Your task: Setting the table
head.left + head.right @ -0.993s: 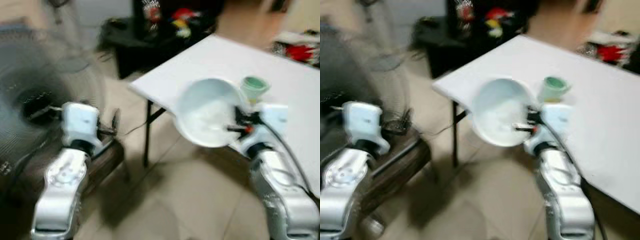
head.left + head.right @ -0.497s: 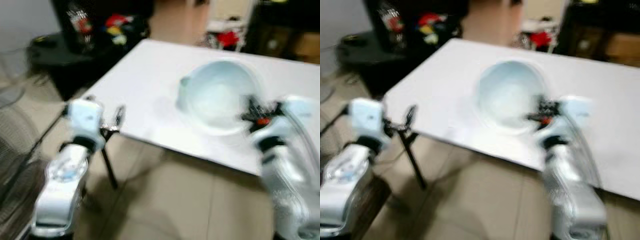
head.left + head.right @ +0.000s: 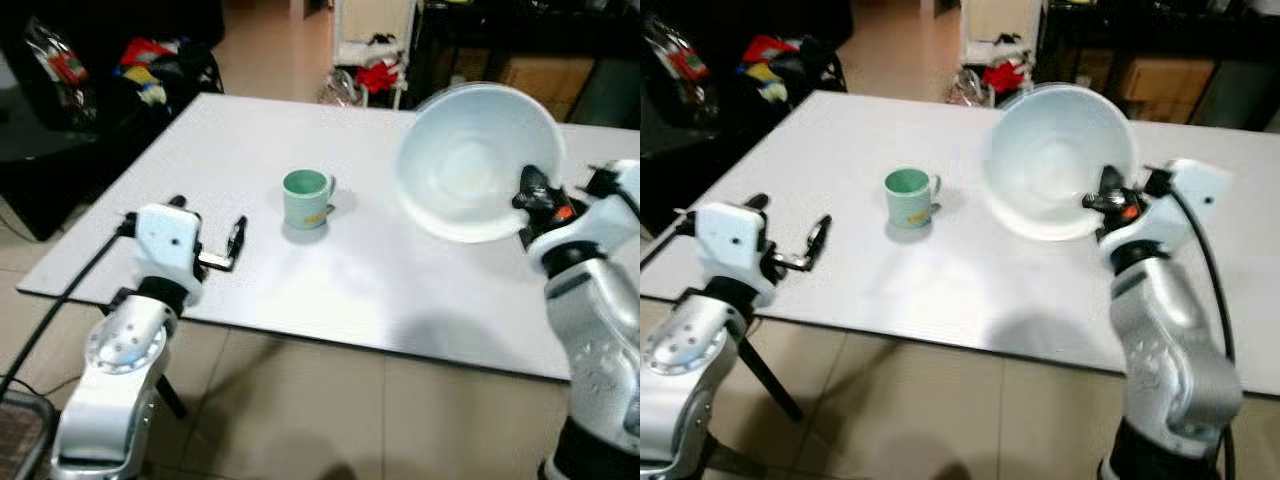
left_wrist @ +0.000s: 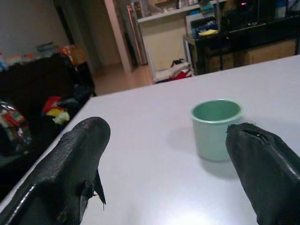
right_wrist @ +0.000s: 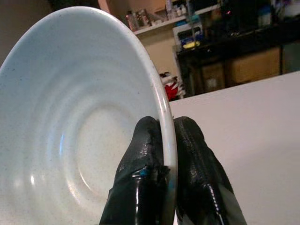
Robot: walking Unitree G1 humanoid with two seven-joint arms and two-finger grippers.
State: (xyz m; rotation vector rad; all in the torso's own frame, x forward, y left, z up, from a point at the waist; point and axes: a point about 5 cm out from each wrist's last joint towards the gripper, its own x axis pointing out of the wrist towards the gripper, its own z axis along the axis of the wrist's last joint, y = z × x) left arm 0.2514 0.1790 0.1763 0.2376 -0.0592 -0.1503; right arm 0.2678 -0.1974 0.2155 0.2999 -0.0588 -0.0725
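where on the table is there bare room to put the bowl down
Bare top lies under and ahead of the white bowl clamped by the right end effector, to the right of the green mug, and along the far edge of the white table. Tighter: the near left, between the mug and the open left end effector.

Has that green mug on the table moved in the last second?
Cannot tell: the green mug stands on the white table, but the camera swung and earlier pictures are blurred.

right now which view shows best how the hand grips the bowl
The right wrist view: the right hand pinches the bowl rim, one finger each side. The eye views show the tilted bowl held above the table.
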